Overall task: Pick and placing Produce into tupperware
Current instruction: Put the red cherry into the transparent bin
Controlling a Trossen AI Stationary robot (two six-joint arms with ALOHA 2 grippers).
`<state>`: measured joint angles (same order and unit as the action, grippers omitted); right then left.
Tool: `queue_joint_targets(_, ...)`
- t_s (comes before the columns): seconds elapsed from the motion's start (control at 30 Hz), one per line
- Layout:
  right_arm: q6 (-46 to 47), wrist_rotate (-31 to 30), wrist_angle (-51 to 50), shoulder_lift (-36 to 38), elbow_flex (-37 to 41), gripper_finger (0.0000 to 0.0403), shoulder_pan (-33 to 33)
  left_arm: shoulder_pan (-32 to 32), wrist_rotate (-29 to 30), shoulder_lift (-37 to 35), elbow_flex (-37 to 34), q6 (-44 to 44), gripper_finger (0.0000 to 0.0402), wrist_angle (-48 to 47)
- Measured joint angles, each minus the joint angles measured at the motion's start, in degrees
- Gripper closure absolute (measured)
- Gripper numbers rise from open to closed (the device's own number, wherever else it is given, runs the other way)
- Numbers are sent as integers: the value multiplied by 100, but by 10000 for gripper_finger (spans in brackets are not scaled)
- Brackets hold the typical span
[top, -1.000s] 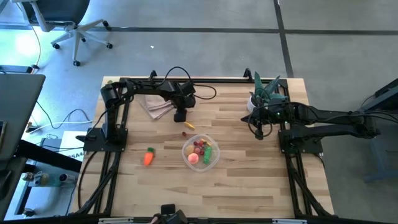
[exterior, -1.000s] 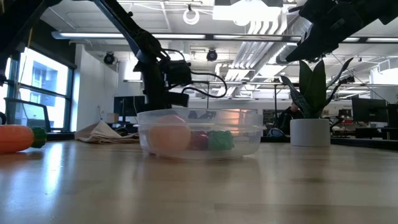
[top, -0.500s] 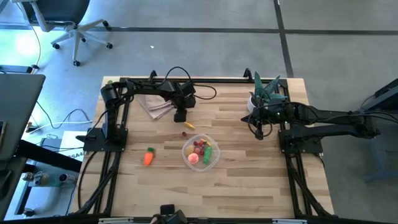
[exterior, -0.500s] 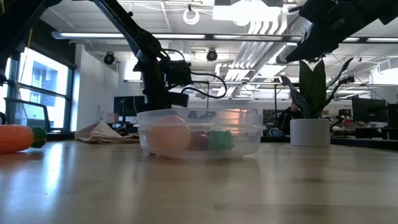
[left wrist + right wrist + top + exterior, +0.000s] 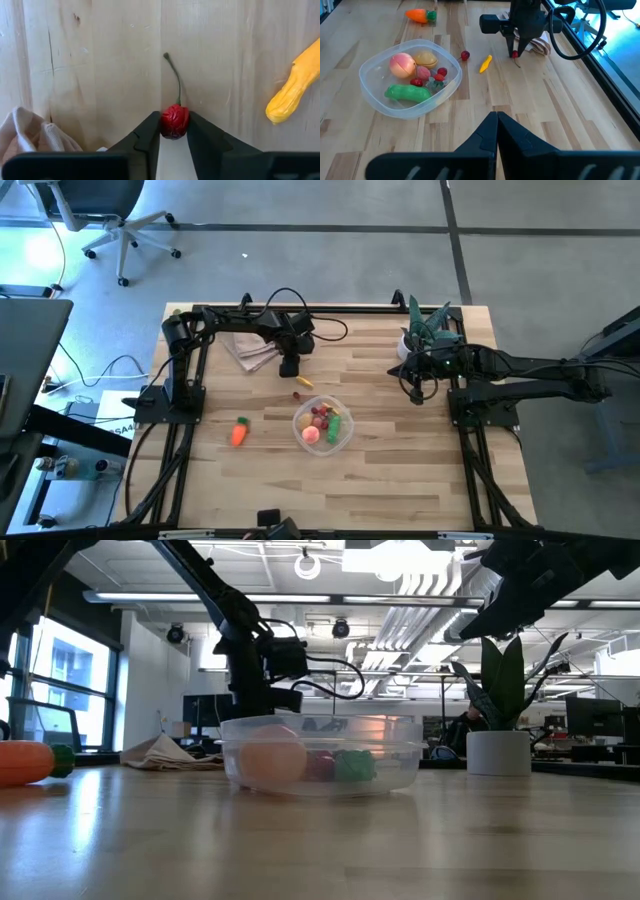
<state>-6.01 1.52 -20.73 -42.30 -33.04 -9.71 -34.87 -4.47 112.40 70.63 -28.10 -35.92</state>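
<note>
My left gripper [image 5: 290, 367] stands fingers-down over the table between the beige napkin [image 5: 250, 348] and the tupperware [image 5: 349, 430], shut on a small red cherry [image 5: 174, 119] with a thin stem. The clear round tupperware [image 5: 370, 92] holds a peach-coloured fruit, a tan piece, a green pepper and small red-pink fruits. On the wood lie an orange carrot [image 5: 239, 432], a yellow piece [image 5: 304, 382] and a small red fruit [image 5: 297, 394]. My right gripper [image 5: 415, 390] waits shut near the table's right side. My left gripper pinches the cherry's round red body [image 5: 174, 131] between its two fingers [image 5: 150, 132], at their free ends, coming from above and pointing down. The stem [image 5: 176, 75] sticks out beyond the fingertips, close over the wood. Whether the cherry is lifted clear, I cannot tell.
A potted green plant [image 5: 425, 330] in a white pot [image 5: 497, 752] stands at the far right, beside the right arm. The crumpled napkin [image 5: 30, 132] lies just left of my left gripper. Bare wood stretches along the near side of the table.
</note>
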Motion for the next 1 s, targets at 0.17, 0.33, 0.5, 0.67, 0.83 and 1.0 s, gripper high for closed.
queue_joint_targets(0.17,1,0,0,0,0,403,-1,0,0,0,-2,2,341,0)
queue_joint_targets(0.33,1,2,0,0,0,403,0,0,0,0,-2,2,347,2)
queue_joint_targets(0.5,0,0,0,0,0,403,-1,0,0,0,-2,3,343,4)
queue_joint_targets(0.67,0,1,0,0,0,403,1,2,0,-24,-9,7,342,-3)
queue_joint_targets(0.83,1,2,0,0,0,403,1,181,152,-325,-27,138,342,-86)
queue_joint_targets(1.0,1,0,0,-1,0,403,0,580,519,-952,-18,226,342,-199)
